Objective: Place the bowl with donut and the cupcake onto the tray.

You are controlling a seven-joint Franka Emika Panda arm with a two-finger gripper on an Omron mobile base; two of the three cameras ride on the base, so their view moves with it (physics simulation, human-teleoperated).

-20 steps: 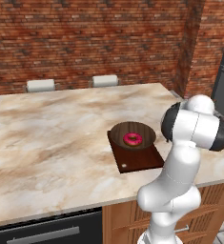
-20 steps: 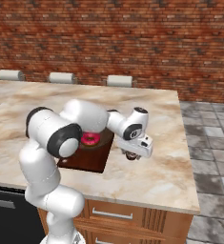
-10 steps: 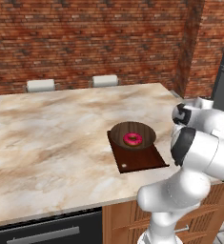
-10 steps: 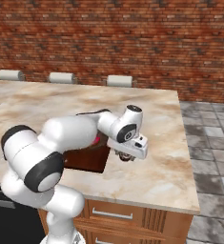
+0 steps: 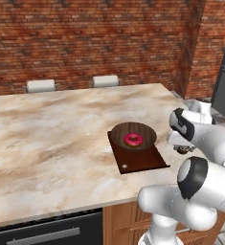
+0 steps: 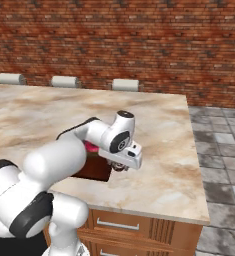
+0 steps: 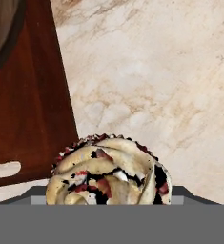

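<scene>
The jaws are closed on the cupcake [image 7: 108,171], gripping it. It is held above the marble table [image 5: 51,139] just beside the tray [image 5: 142,160], nothing between them. Brick walls close the room. The bowl [image 5: 133,135] with its pink donut [image 5: 133,139] rests on the tray's far end. The cupcake has cream swirls flecked red and dark.

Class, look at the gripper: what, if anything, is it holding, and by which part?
It is holding the cupcake, but by which part cannot be told: the fingertips are hidden.
</scene>
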